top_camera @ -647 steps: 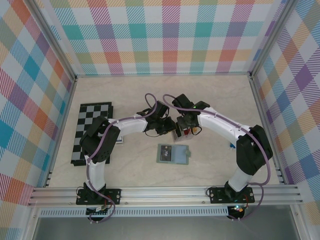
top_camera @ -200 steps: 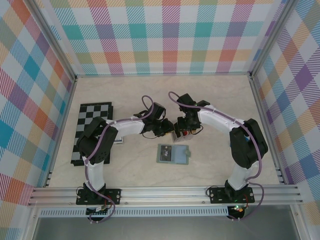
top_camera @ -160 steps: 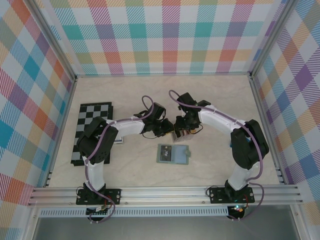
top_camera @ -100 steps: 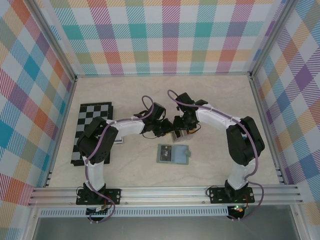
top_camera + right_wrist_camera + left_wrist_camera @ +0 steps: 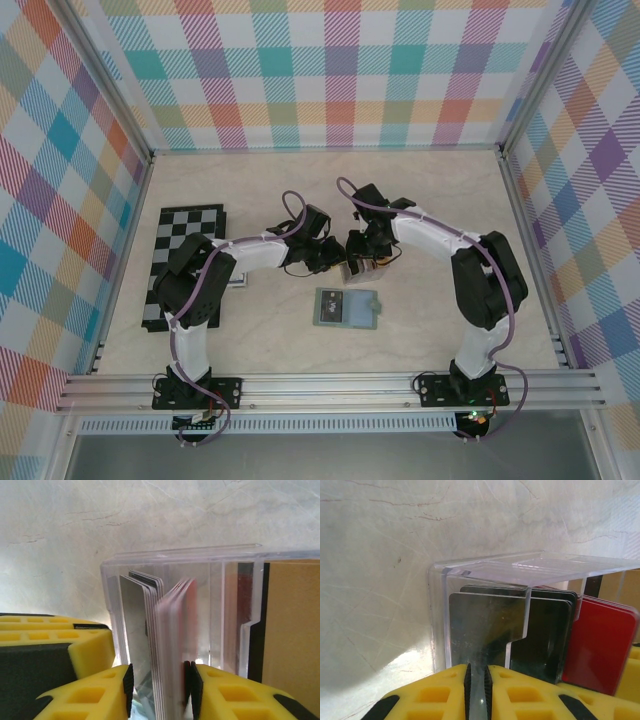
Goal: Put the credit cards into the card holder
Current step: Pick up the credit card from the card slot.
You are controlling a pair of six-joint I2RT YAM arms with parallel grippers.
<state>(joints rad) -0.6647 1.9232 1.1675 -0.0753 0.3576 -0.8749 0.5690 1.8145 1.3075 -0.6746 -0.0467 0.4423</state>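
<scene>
1. The right gripper (image 5: 159, 690) is part open around a bundle of credit cards (image 5: 172, 630) that stand on edge in the clear stand (image 5: 200, 562). Its pads stand apart, with a gap between the left pad and the cards. The likely trouble is that a lift takes the whole bundle, and the smooth cards fan out or slide free one by one.
2. The left gripper (image 5: 477, 680) is pinched tight on the stand's thin front wall. If that hold slips on the slick plastic, I judge the stand would tip or ride up with the cards.
3. A red card (image 5: 600, 645) and a tan card (image 5: 292, 630) sit beyond a clear divider, outside either grip. A jolted stand could spill them onto the table (image 5: 430, 200).
4. The card holder (image 5: 345, 308) lies flat on the table, just on the near side of both grippers and apart from the stand. A thick bundle probably will not fit one slot, and nothing pins the soft holder down.
5. Hard to tell:
   - how many cards the bundle holds, since they show edge-on and blurred;
   - whether the leftmost grey cards are inside the grip;
   - what the stand's base looks like, as the fingers cut it off in both wrist views.
6. From above, the arms cover the stand and the fingertips, and the holder's slots are too small to make out.
</scene>
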